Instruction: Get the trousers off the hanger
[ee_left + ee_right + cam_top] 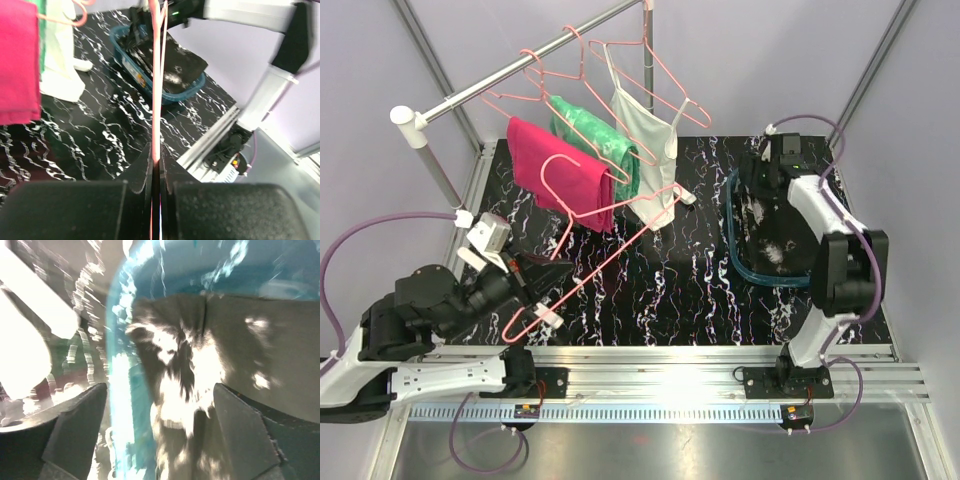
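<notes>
As left arm (420,300) crouches, jaws pinching hanger (155,100)

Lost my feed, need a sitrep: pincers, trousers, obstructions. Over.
Left pincer shut on empty pink hanger. Right pincer open over black trousers in basket. Magenta trousers, green trousers hang on rail, white tank top beside.

Left arm crouches at the near-left corner, left gripper (552,272) pinching a hanger (156,100). Right gripper (159,387) gapes by the right edge.
</notes>
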### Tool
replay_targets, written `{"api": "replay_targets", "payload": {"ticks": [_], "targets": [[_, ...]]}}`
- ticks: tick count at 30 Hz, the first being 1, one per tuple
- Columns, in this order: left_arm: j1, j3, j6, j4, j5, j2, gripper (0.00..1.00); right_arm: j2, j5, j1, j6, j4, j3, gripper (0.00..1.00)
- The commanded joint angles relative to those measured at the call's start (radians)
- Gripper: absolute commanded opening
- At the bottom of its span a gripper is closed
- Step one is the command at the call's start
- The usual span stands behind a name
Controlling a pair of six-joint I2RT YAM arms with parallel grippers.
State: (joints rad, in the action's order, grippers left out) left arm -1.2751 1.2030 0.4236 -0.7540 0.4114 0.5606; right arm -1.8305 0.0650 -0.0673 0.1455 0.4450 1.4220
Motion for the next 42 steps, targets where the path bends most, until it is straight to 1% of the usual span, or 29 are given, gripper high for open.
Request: {"api": "replay_targets", "payload": {"ticks": [1, 2, 3, 4, 5, 6, 8, 9, 11, 12, 13, 14, 16, 18, 19, 21, 22, 24, 25, 26, 27, 28, 30, 34, 35, 37, 40, 42], "targets": [[-0.004, 0.085, -0.063, -0.004, 0.052, 0.001, 0.0, 0.177, -0.04, 0.012, 0.034, 0.038, 0.054, 0.97], [-0.003, 0.092, -0.065, -0.008, 0.07, 0.002, 0.0, 0.222, -0.059, 0.02, 0.067, 0.043, 0.036, 0.98], [-0.003, 0.098, -0.066, -0.014, 0.079, 0.004, 0.0, 0.243, -0.114, 0.03, 0.086, 0.047, 0.017, 0.98], [-0.003, 0.11, -0.065, -0.025, 0.09, 0.008, 0.0, 0.263, -0.21, 0.047, 0.106, 0.057, -0.032, 0.99], [-0.003, 0.116, -0.06, -0.031, 0.102, 0.015, 0.0, 0.301, -0.267, 0.055, 0.155, 0.058, -0.061, 0.99], [-0.004, 0.121, -0.057, -0.039, 0.109, 0.019, 0.0, 0.324, -0.318, 0.058, 0.184, 0.063, -0.128, 0.99], [-0.003, 0.139, -0.051, -0.065, 0.135, 0.035, 0.0, 0.388, -0.358, 0.058, 0.236, 0.047, -0.201, 0.99], [-0.003, 0.15, -0.04, -0.073, 0.147, 0.039, 0.0, 0.408, -0.373, 0.06, 0.249, 0.032, -0.268, 1.0], [-0.003, 0.187, -0.028, -0.106, 0.2, 0.05, 0.0, 0.457, -0.416, 0.09, 0.299, 0.021, -0.336, 0.99], [-0.004, 0.202, -0.011, -0.12, 0.226, 0.053, 0.0, 0.468, -0.421, 0.095, 0.316, 0.0, -0.403, 0.99], [-0.003, 0.22, -0.003, -0.152, 0.254, 0.058, 0.0, 0.476, -0.401, 0.098, 0.33, -0.014, -0.435, 0.99], [-0.004, 0.239, 0.003, -0.168, 0.311, 0.065, 0.0, 0.476, -0.392, 0.101, 0.362, -0.025, -0.461, 0.99], [-0.004, 0.299, -0.002, -0.203, 0.354, 0.093, 0.0, 0.458, -0.348, 0.115, 0.39, -0.054, -0.515, 1.0], [-0.003, 0.355, -0.028, -0.212, 0.382, 0.113, 0.0, 0.403, -0.299, 0.139, 0.434, -0.086, -0.534, 0.99], [-0.003, 0.375, -0.038, -0.218, 0.391, 0.136, 0.0, 0.352, -0.231, 0.142, 0.442, -0.11, -0.547, 0.99], [-0.003, 0.417, -0.052, -0.235, 0.409, 0.159, 0.0, 0.297, -0.176, 0.142, 0.442, -0.146, -0.54, 0.99], [-0.003, 0.455, -0.054, -0.261, 0.427, 0.174, 0.0, 0.268, -0.098, 0.144, 0.433, -0.161, -0.523, 1.0], [-0.004, 0.498, -0.042, -0.298, 0.496, 0.188, 0.0, 0.186, -0.038, 0.15, 0.422, -0.181, -0.494, 1.0], [-0.004, 0.536, -0.028, -0.348, 0.529, 0.196, 0.0, 0.165, -0.015, 0.152, 0.421, -0.184, -0.488, 1.0], [-0.003, 0.553, -0.008, -0.382, 0.612, 0.206, 0.0, 0.139, 0.005, 0.155, 0.419, -0.19, -0.483, 0.99], [-0.003, 0.567, 0.044, -0.415, 0.654, 0.209, 0.0, 0.134, 0.019, 0.158, 0.422, -0.189, -0.479, 1.0], [-0.003, 0.578, 0.065, -0.47, 0.712, 0.211, 0.0, 0.148, 0.022, 0.158, 0.431, -0.187, -0.48, 1.0], [-0.003, 0.572, 0.134, -0.516, 0.757, 0.213, 0.0, 0.189, 0.001, 0.158, 0.433, -0.175, -0.485, 0.99], [-0.001, 0.555, 0.194, -0.593, 0.782, 0.237, 0.0, 0.331, -0.098, 0.158, 0.381, -0.048, -0.417, 0.99], [-0.001, 0.567, 0.214, -0.614, 0.793, 0.252, 0.0, 0.393, -0.12, 0.158, 0.365, -0.023, -0.4, 0.99], [-0.003, 0.584, 0.283, -0.689, 0.813, 0.295, 0.0, 0.48, -0.157, 0.158, 0.317, 0.044, -0.347, 0.99], [-0.003, 0.599, 0.371, -0.767, 0.83, 0.34, 0.0, 0.554, -0.148, 0.158, 0.269, 0.095, -0.284, 0.99], [-0.001, 0.592, 0.406, -0.795, 0.851, 0.364, 0.0, 0.615, -0.102, 0.158, 0.253, 0.125, -0.243, 1.0]]}}
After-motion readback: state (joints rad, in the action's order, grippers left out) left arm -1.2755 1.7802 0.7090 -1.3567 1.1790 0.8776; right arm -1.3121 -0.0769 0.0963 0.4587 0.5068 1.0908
